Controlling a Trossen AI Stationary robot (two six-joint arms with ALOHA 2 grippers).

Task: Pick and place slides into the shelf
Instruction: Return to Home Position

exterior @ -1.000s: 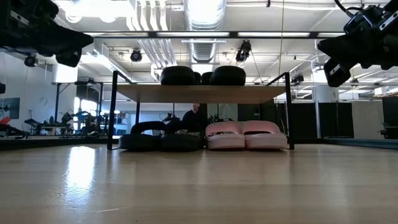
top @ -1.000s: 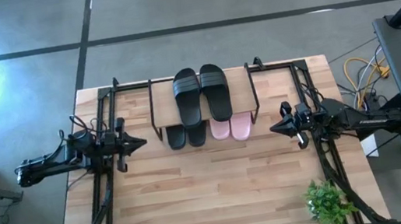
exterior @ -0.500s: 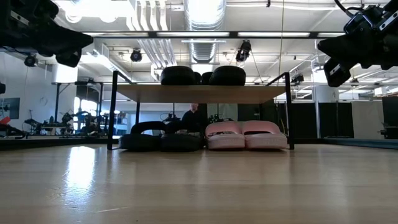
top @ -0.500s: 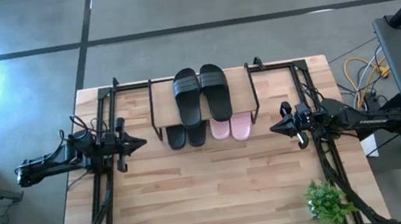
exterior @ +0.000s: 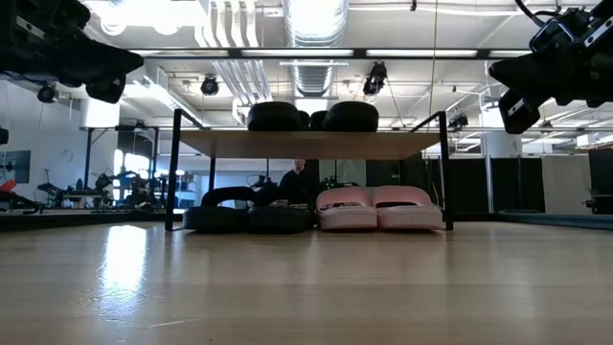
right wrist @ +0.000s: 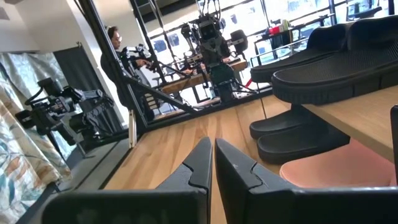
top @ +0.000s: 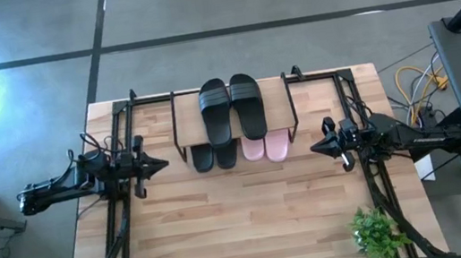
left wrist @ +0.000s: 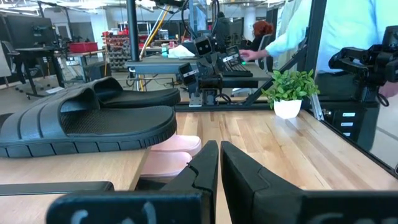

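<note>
The shelf [top: 182, 109] stands at the table's far middle on thin black wire legs. Two black slides [top: 215, 108] [top: 247, 101] lie side by side on its wood top board. Under the board, on the table, two black slides [exterior: 215, 217] [exterior: 280, 218] sit on the left and the two pale pink slides [exterior: 347, 209] [exterior: 407, 207] on the right, toes sticking out toward the near edge. My left gripper [top: 161, 165] hovers left of the shelf and my right gripper [top: 314, 147] right of it, both raised, shut and holding nothing.
A small potted plant [top: 376, 233] stands near the table's near right corner. Black frame rails [top: 121, 217] run along the left and right sides. A person shows in the room behind the shelf [exterior: 299, 178]. Bare wood lies between the grippers and the near edge.
</note>
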